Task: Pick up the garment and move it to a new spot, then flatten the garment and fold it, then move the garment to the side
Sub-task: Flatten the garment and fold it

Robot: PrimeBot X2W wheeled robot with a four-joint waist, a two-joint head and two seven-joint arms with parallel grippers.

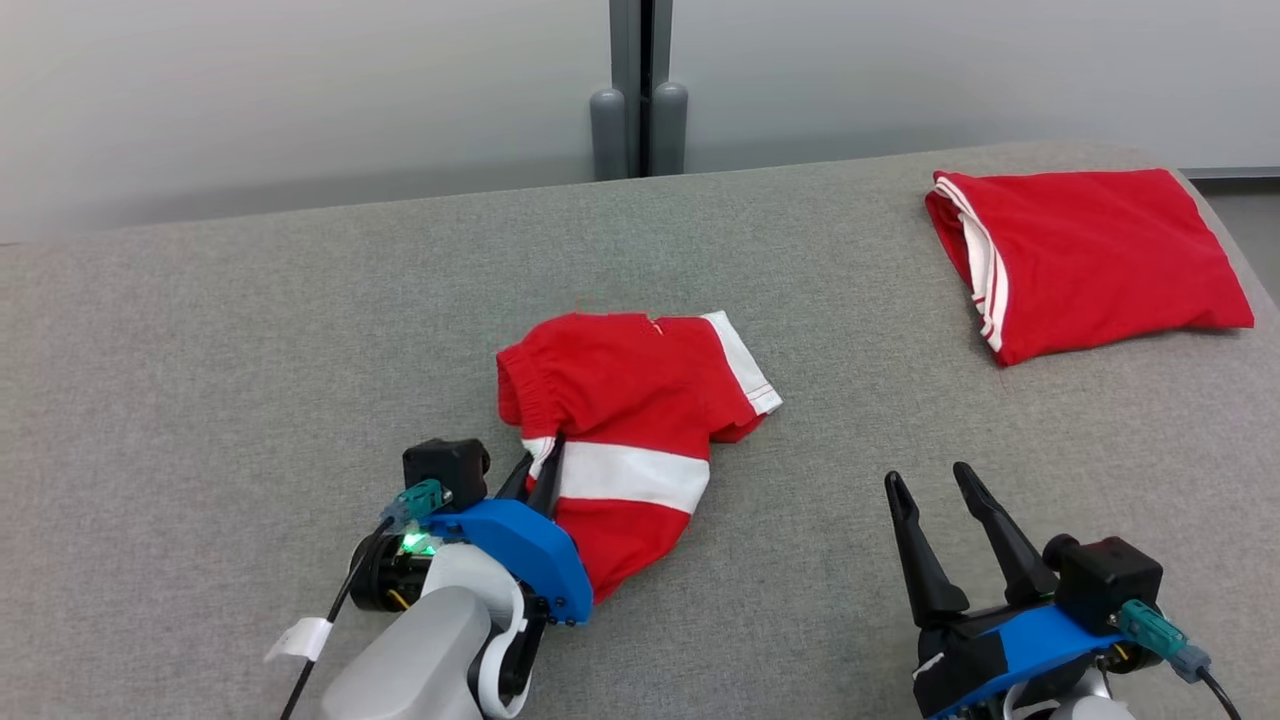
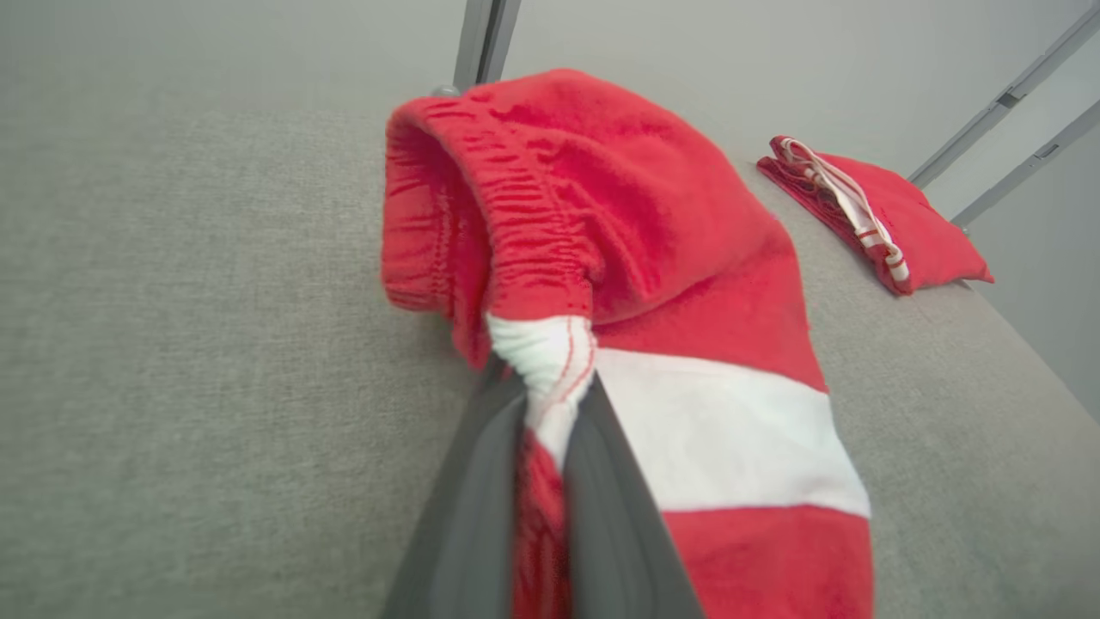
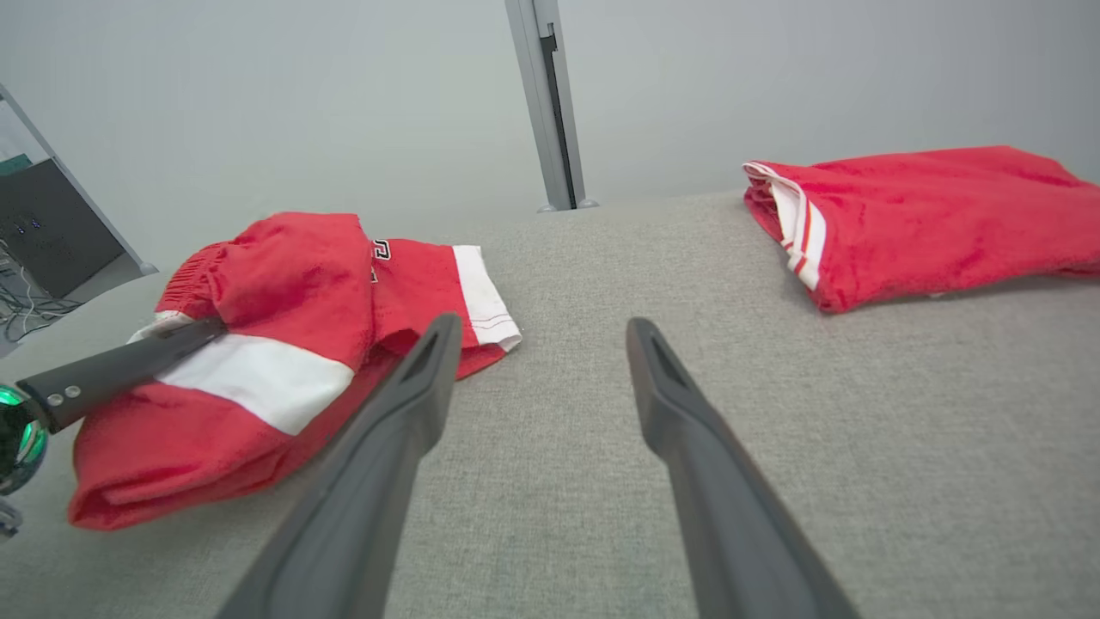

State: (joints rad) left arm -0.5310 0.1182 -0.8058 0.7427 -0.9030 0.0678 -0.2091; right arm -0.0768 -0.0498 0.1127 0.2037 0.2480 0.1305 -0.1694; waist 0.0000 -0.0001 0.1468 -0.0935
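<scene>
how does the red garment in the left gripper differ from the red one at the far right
The near shorts lie bunched and uneven; the far garment is folded flat. The near shorts are pinched by the left gripper; the far garment lies untouched. Both are red with white trim.

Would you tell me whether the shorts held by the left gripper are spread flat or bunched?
Bunched: the shorts lie heaped, waistband curled, left gripper pinching their white stripe.

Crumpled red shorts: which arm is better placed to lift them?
Left. The left hand is shut on the shorts at their white stripe; the right hand is open, apart from them.
</scene>
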